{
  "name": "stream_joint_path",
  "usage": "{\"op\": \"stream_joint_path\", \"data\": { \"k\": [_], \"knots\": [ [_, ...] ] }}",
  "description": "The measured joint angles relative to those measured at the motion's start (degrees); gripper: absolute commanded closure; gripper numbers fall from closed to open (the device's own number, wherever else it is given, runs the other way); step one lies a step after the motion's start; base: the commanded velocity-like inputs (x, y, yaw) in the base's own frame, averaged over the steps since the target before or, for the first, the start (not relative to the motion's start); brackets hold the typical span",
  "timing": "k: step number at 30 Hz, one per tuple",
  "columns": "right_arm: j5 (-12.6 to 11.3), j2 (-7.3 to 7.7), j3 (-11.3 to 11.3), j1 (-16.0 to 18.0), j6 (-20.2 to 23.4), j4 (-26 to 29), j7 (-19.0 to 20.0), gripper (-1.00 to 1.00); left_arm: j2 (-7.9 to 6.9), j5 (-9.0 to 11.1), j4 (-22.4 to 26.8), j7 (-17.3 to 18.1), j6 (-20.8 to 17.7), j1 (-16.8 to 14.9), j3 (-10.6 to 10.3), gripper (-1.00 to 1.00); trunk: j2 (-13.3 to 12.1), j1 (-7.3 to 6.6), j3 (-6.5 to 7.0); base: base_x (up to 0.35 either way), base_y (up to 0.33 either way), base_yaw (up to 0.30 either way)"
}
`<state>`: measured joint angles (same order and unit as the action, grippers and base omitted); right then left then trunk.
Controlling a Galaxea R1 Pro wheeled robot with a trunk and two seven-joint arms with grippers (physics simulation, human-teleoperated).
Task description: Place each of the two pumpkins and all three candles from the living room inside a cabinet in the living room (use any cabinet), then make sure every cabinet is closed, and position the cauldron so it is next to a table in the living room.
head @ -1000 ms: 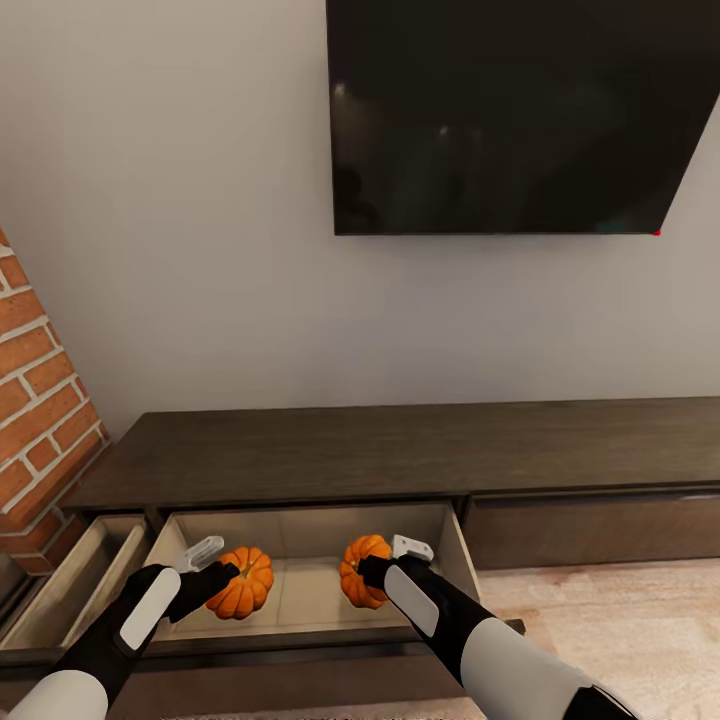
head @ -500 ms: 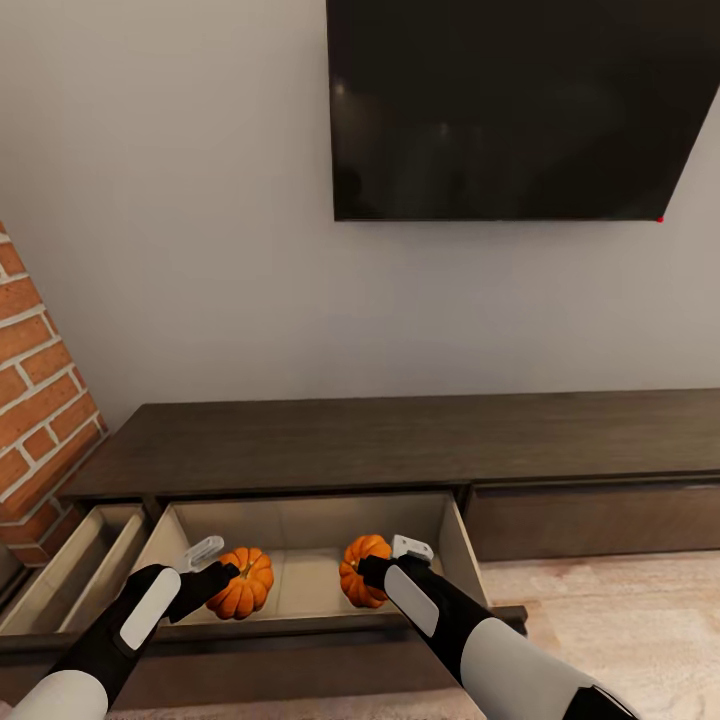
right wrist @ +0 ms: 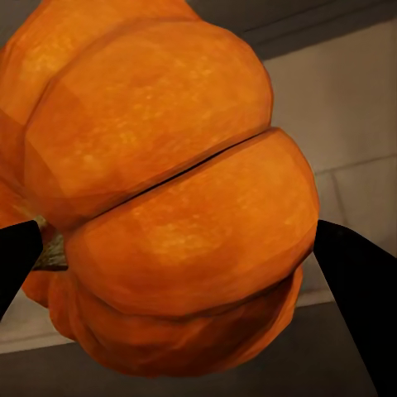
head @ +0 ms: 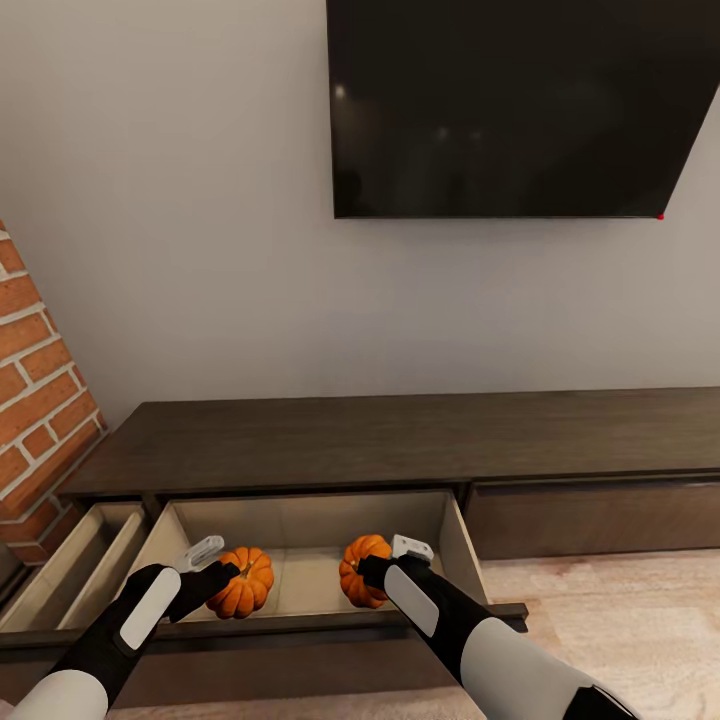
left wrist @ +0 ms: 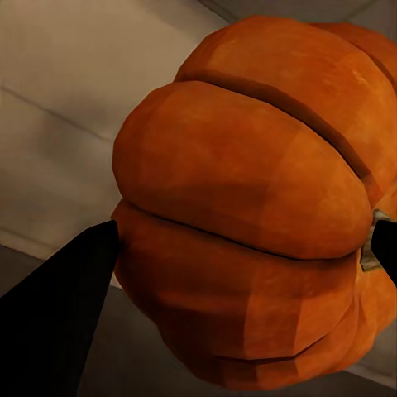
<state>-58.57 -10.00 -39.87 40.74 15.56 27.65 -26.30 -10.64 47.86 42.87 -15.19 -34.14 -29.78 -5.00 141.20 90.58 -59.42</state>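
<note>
Nothing has shifted in the last half second — arms and pumpkins sit as they were. The long low dark-brown wood-grain cabinet [head: 400,440] runs beneath a black wall screen [head: 520,105], its wide pale-lined drawer [head: 300,520] pulled out. Over that drawer the left claw [head: 215,568] is clenched around one bright-orange ribbed pumpkin [head: 243,583] — the right claw [head: 385,560] grips the other orange pumpkin [head: 358,575], a black finger [right wrist: 356,281] against each flank.
</note>
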Motion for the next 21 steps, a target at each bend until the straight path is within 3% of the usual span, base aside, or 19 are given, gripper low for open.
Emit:
{"op": "stream_joint_path", "data": {
  "k": [5,6,14,15,21],
  "knots": [
    [-0.01,0.0,0.0,-0.01,0.0,0.0,0.0,1.0,0.0,0.05,0.0,0.0,0.0,0.0,0.0,1.0,0.0,0.0,0.0,0.0,0.0,0.0],
    [-0.02,0.0,0.0,-0.01,0.0,0.0,0.01,-1.0,0.0,0.07,0.02,0.0,0.01,0.0,0.0,1.0,0.0,0.0,0.0,0.0,0.0,0.0],
    [-0.01,0.0,0.01,-0.01,-0.01,0.0,0.12,-1.0,-0.08,0.04,0.08,0.15,0.0,0.0,0.0,1.0,0.0,0.0,0.0,0.0,0.0,0.0],
    [-0.01,0.0,0.01,-0.01,-0.01,0.0,0.12,-1.0,-0.08,0.04,0.11,0.18,0.0,0.0,0.0,-1.0,0.0,0.0,0.0,0.0,0.0,0.0],
    [-0.01,0.0,0.01,-0.01,-0.01,0.0,0.12,-1.0,-0.09,-0.02,0.18,0.26,0.0,0.0,0.0,-1.0,0.0,0.0,0.0,0.0,0.0,0.0]
  ]
}}
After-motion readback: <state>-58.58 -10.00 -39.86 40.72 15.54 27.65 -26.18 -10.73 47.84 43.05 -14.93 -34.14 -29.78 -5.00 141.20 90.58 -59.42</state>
